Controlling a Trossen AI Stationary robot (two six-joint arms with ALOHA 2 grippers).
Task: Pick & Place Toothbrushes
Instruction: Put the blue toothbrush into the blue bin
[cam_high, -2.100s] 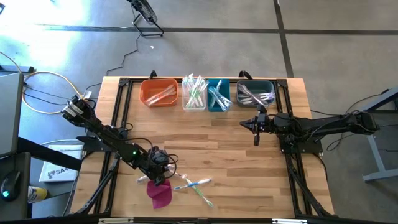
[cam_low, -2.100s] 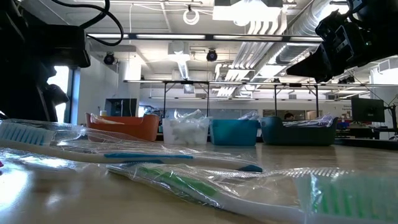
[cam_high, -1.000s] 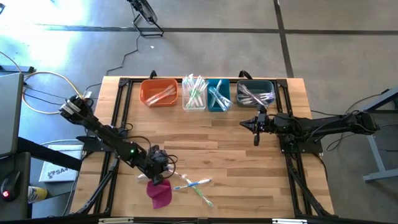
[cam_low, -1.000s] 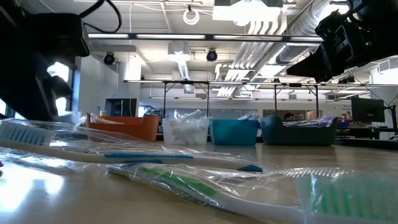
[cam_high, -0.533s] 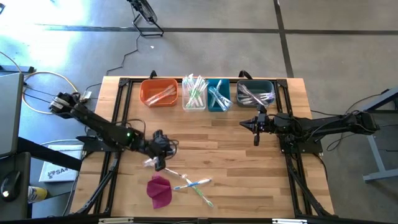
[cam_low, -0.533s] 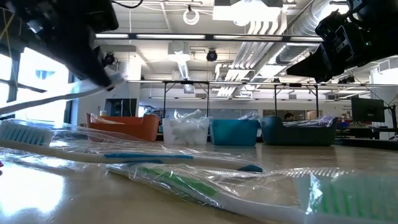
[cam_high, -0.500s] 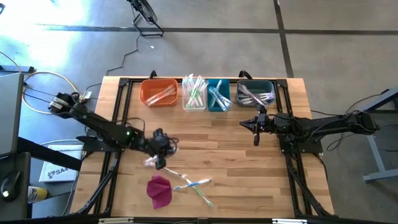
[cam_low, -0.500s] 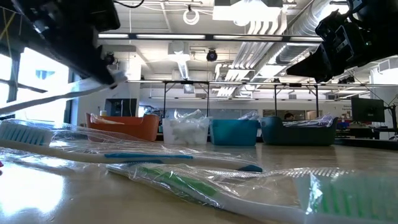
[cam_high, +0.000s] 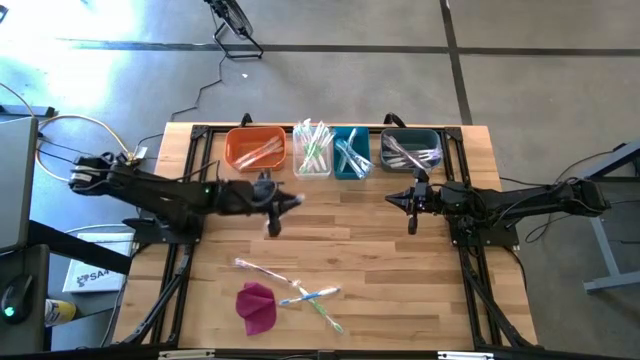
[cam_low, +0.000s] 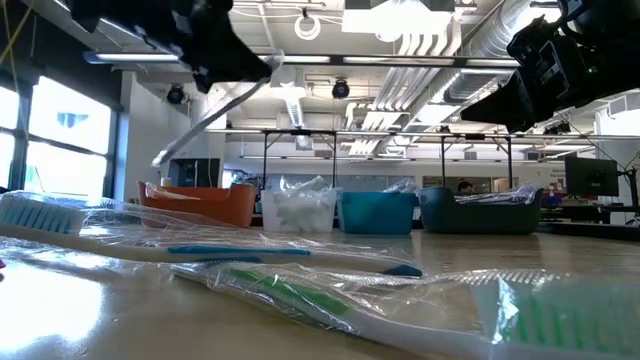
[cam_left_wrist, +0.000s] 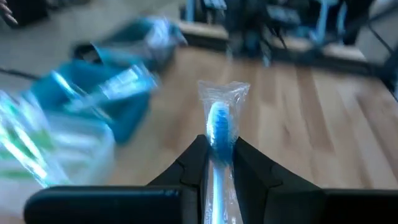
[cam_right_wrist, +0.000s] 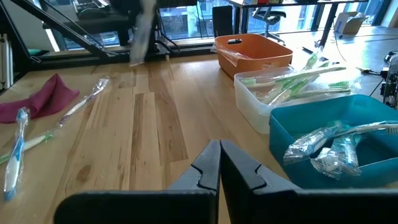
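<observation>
Now left tool grips blue toothbrush, bristles forward.

the left arm reaches level across the desk's left half, its gripper clamped on something thin. the right arm waits at right, gripper fully closed, pointing nearly level.

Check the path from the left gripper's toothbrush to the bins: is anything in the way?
Nothing visible. The left gripper holds a wrapped blue toothbrush above bare table, just short of the bins.
</observation>
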